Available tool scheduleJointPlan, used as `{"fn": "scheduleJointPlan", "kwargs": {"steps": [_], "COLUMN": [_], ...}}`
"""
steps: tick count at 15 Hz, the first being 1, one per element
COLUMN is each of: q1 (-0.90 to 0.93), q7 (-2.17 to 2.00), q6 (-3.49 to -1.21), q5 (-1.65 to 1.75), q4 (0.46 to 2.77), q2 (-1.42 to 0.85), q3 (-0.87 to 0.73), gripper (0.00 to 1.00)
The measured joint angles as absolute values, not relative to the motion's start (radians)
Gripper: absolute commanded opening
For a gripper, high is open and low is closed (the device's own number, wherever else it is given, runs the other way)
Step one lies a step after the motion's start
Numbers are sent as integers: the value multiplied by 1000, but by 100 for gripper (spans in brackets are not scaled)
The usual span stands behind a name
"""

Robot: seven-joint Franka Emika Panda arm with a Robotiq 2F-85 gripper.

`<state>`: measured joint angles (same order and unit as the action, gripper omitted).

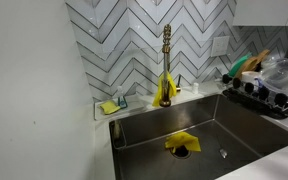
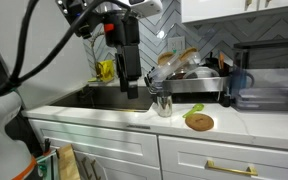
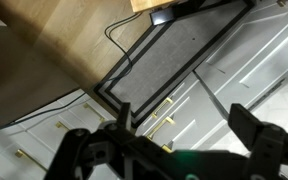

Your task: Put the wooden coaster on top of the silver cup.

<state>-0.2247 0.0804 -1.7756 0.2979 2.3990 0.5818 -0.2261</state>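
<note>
The round wooden coaster (image 2: 199, 122) lies flat on the white counter. The silver cup (image 2: 163, 104) stands upright a little to its left, next to the sink's edge. My gripper (image 2: 131, 90) hangs in front of the counter, just left of the cup and apart from it. In the wrist view the gripper (image 3: 189, 125) is open, its two fingers wide apart with nothing between them; that view looks down past the counter at white cabinet drawers and a floor mat. Cup and coaster do not show in the wrist view or in the exterior view of the sink.
A dish rack (image 2: 191, 76) full of dishes stands behind the cup; it also shows in an exterior view (image 1: 269, 85). A small green object (image 2: 196, 108) lies by the coaster. A dark appliance (image 2: 266, 88) stands at the right. The sink (image 1: 199, 135) holds a yellow cloth (image 1: 182, 143) below a gold faucet (image 1: 166, 65).
</note>
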Motion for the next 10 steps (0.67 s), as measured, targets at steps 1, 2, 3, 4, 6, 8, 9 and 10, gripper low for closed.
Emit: {"fn": "scheduleJointPlan", "kwargs": {"steps": [1, 2, 3, 4, 6, 8, 9, 10], "q1": [-224, -224, -228, -240, -283, -321, -334, -343], "q7": [80, 80, 73, 52, 9, -2, -2, -2], "q6": [-1776, -1776, -1776, -1776, -1787, -1822, -1851, -1884], "q5": [298, 298, 300, 310, 345, 366, 369, 369], "q4": [2399, 2399, 2398, 2394, 2380, 2358, 2345, 2330], "q2": [582, 581, 577, 565, 516, 446, 408, 369], "q3": [-220, -218, -218, -220, -241, -274, -291, -305], "gripper": [100, 100, 100, 100, 100, 100, 100, 100]}}
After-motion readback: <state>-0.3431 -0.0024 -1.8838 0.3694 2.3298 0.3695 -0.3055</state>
